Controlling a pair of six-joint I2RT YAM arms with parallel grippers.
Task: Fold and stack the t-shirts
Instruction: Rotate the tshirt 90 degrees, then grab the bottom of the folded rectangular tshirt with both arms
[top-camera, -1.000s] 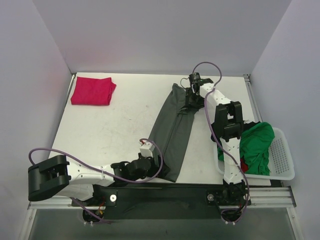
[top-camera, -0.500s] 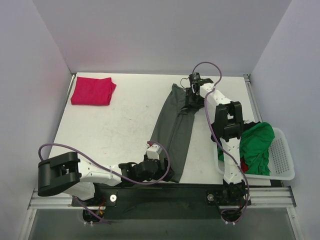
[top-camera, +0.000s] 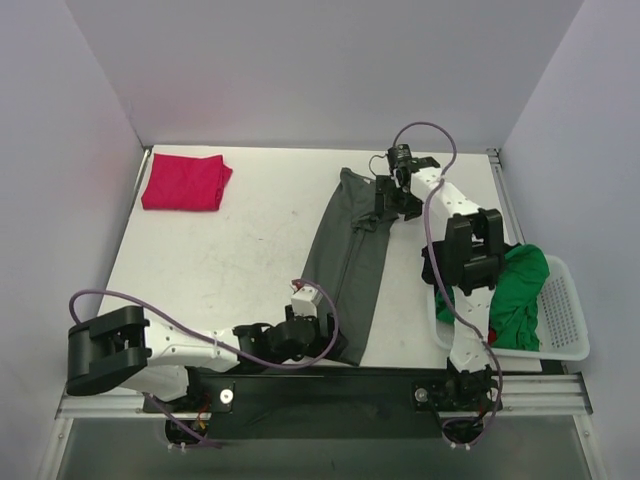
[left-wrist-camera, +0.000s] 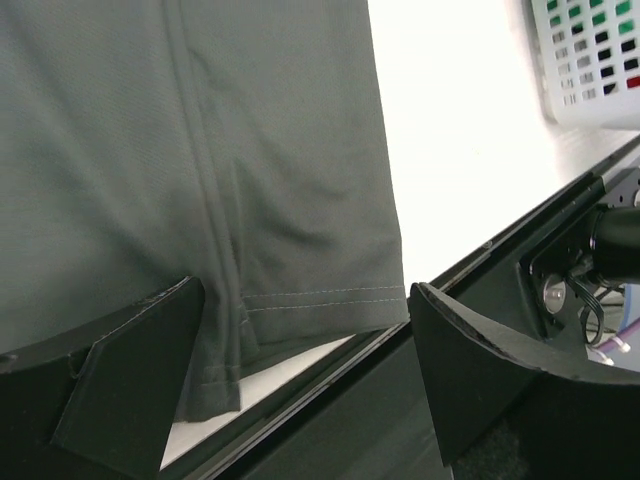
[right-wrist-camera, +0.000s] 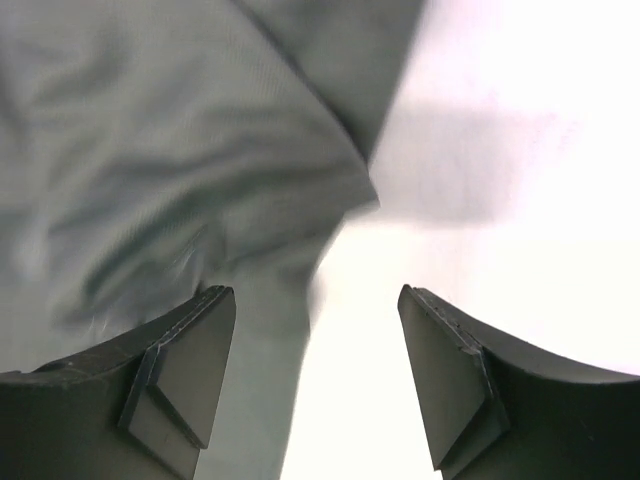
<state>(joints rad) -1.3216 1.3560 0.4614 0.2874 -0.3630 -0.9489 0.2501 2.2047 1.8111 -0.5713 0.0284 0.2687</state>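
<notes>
The grey-green shirt (top-camera: 345, 255), folded into a long strip, lies slantwise on the counter (top-camera: 230, 250). The left hand (left-wrist-camera: 305, 300) is spread wide over its near hem, the right hand (right-wrist-camera: 315, 300) likewise over its far end; neither grips it.

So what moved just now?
The left gripper slid right along the grey shirt's near end, jaws open. The right gripper opened wider at the far end and shifted slightly right, holding nothing. The grey shirt, the red shirt and the green shirt in the basket stayed put.
</notes>
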